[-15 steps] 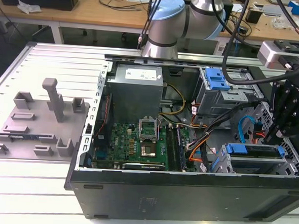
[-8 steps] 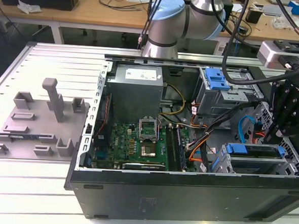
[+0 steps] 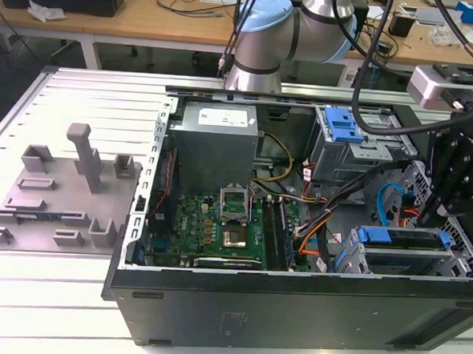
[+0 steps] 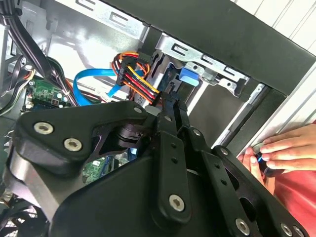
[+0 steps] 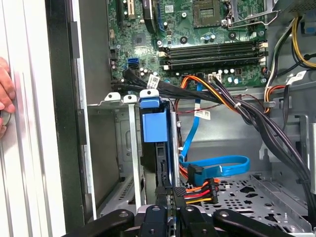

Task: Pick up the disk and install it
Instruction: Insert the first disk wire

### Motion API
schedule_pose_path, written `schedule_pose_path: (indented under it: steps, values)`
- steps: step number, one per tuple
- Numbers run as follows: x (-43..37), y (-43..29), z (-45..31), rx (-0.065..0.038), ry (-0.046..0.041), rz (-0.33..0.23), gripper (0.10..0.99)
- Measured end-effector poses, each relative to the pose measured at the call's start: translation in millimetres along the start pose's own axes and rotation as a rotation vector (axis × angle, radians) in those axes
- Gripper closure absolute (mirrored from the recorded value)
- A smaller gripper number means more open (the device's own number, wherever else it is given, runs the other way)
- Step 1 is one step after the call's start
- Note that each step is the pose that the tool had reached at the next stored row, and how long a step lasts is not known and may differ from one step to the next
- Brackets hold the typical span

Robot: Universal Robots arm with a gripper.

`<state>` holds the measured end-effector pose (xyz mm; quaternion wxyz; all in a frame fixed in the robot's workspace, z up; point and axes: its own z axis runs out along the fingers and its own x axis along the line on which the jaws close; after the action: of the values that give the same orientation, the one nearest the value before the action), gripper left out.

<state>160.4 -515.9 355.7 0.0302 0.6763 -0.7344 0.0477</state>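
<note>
Exterior view, left to right: we see the grey fixture (image 3: 58,202), then the open computer case (image 3: 293,309), then our gripper (image 3: 461,187) over the drive cage (image 3: 408,256). The disk (image 5: 154,143) stands edge-up in that cage, seemingly seated in its slot. Whether our gripper grips it or is parted we cannot tell.

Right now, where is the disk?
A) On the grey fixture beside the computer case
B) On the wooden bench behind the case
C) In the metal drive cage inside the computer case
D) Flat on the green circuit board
C: in the first wrist view the disk, with its blue rails, sits in a slot of the metal drive cage, and the gripper is right at it.
</note>
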Motion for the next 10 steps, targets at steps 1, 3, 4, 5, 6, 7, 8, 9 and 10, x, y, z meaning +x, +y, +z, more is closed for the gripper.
schedule_pose_path:
  steps: [1, 3, 4, 5, 6, 7, 8, 9, 10]
  values:
    - [0.1, 0.0, 0.1, 0.0, 0.0, 0.0, 0.922]
    - [0.2, 0.0, 0.3, 0.0, 0.0001, 0.0, 0.922]
    - [0.3, 0.0, 0.3, 0.0, 0.0004, 0.0, 0.922]
    - [0.3, 0.0, 0.5, 0.0, 0.0003, 0.0, 0.922]
    - [0.2, 0.0, 0.7, 0.0, 0.0002, 0.0, 0.922]
    - [0.2, 0.1, 1.0, 0.0, 0.0, 0.0, 0.922]
    - [0.2, 0.1, 1.3, 0.0, 0.0001, 0.0, 0.922]
    - [0.2, 0.2, 1.5, 0.0, 0.0001, 0.0, 0.922]
    - [0.2, 0.3, 1.7, 0.0, 0.0001, 0.0, 0.922]
